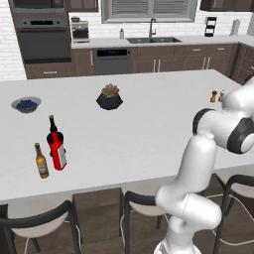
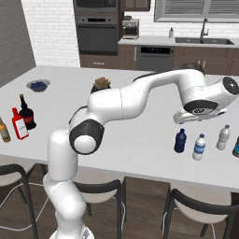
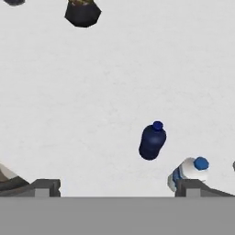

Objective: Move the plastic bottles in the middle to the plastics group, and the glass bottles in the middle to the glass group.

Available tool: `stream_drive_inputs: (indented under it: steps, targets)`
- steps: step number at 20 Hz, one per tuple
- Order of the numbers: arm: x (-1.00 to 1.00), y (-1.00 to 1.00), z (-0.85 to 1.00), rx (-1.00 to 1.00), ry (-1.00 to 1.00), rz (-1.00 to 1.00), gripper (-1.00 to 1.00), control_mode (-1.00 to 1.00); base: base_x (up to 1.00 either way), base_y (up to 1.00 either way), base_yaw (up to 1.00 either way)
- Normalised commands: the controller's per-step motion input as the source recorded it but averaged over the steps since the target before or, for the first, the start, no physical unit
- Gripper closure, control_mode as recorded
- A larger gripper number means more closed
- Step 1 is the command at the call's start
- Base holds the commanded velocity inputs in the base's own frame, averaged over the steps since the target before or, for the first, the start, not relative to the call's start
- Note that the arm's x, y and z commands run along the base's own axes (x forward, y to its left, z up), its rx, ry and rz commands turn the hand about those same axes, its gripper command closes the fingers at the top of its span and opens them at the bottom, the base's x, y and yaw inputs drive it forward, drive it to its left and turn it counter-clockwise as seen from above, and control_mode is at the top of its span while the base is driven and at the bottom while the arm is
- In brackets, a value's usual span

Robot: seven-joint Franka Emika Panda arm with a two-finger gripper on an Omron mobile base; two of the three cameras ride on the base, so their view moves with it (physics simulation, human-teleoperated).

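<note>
Along the tabletop's (image 2: 140,149) near edge, toward its right end, the blue bottle (image 2: 180,141) stands just beside the water bottle (image 2: 199,147), with a pale bottle (image 2: 223,137) a little further right. Above them hangs the claw (image 2: 198,113), fingers spread wide and holding nothing. Toward the left end, the red bottle (image 1: 59,152) already stands close to the dark bottle (image 1: 52,130), the beer bottle (image 1: 41,160) just beside. Further back sit a plant pot (image 1: 109,97) and a bowl (image 1: 26,104). Descending on the blue bottle, a finger could likely clip the water bottle and topple it, since they stand so close.
</note>
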Motion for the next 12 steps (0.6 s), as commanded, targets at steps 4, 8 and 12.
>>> stream_drive_inputs:
  steps: [4,8,12]
  targets:
    - [-0.22,1.0,0.17,-0.26,0.12,0.0,-1.0,-1.0,0.0,0.0,0.0]
    - [-0.35,1.0,0.17,-0.21,0.09,0.0,-1.0,-1.0,0.0,0.0,0.0]
    - [-0.49,0.51,0.19,-0.02,0.0,0.1,-1.0,-1.0,0.0,0.0,0.0]
